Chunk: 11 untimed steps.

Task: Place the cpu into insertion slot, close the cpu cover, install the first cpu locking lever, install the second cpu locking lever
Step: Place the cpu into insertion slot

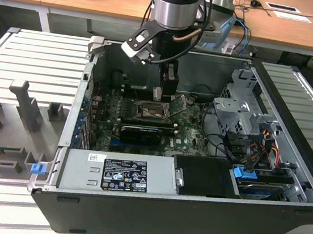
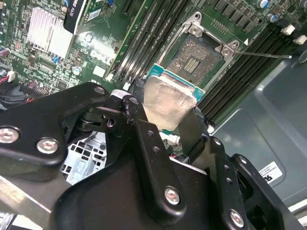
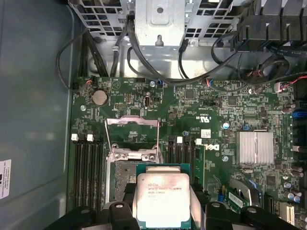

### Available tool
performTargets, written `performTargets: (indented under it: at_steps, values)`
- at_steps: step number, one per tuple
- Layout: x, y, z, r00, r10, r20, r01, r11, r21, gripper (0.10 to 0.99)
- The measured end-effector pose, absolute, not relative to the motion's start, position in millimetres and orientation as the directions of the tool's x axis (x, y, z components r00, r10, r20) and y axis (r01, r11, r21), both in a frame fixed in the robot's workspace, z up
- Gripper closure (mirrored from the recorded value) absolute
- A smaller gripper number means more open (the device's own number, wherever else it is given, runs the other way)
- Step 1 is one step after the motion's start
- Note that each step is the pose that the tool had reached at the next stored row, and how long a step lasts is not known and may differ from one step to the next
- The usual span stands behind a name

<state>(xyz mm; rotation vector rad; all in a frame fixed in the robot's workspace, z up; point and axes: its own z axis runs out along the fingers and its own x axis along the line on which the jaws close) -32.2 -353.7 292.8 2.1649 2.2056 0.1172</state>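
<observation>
1. Your jaws are wide open on the cpu [image 3: 163,199], the small flat square chip with a dull silver-grey metal top. They pinch it by two opposite edges.
2. The chip hangs clear of the green circuit board [image 3: 216,110] and is not yet seated. In the first wrist view it overlaps one side of the insertion slot [image 3: 122,177], the square dark socket with a silvery rim. In the exterior view that socket lies near the jaws, at about 7 o'clock from them.
3. The cpu cover [image 3: 132,125], a thin silvery hinged frame plate, is swung open off the socket, so the contact field is bare. A thin wire locking lever [image 2: 266,55] stands released beside it.
4. Judge the chip as light and stiff, with a slick metal top. The edges are the right place to hold it. Its underside and the socket contacts look fragile, so a tilted or sliding touch-down could do damage.
</observation>
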Motion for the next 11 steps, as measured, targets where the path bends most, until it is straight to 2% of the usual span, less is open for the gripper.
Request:
performTargets:
  at_steps: [11]
  values:
    - [-37.0,-353.7,281.7,-0.001,1.0,0.018,0.996,0.0,0.088,0.557]
